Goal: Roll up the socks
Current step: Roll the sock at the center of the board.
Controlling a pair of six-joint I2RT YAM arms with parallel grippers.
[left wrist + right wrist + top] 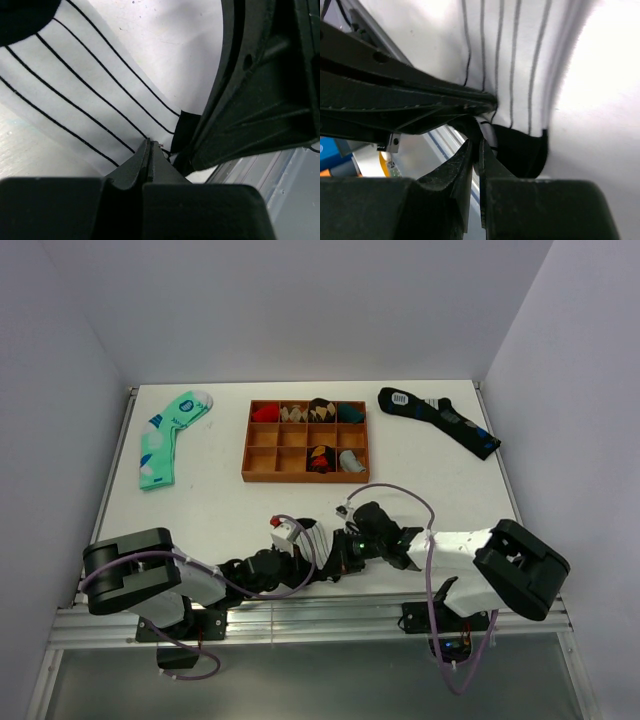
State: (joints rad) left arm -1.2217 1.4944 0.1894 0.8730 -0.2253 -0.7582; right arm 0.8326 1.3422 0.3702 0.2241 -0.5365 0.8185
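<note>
The white sock (85, 90) with thin black lengthwise stripes lies on the table close under both wrist cameras. Its black cuff (520, 150) shows in the right wrist view. My left gripper (150, 146) is shut on the sock's near edge, beside the cuff. My right gripper (476, 146) is shut on the black cuff edge. The two grippers meet tip to tip at the table's near edge (335, 558). In the top view the arms hide most of the sock.
A wooden compartment tray (305, 478) with several rolled socks stands at the middle back. A mint green sock (165, 435) lies at the back left. A long black sock with blue patches (440, 420) lies at the back right. A metal rail (300, 615) runs along the near edge.
</note>
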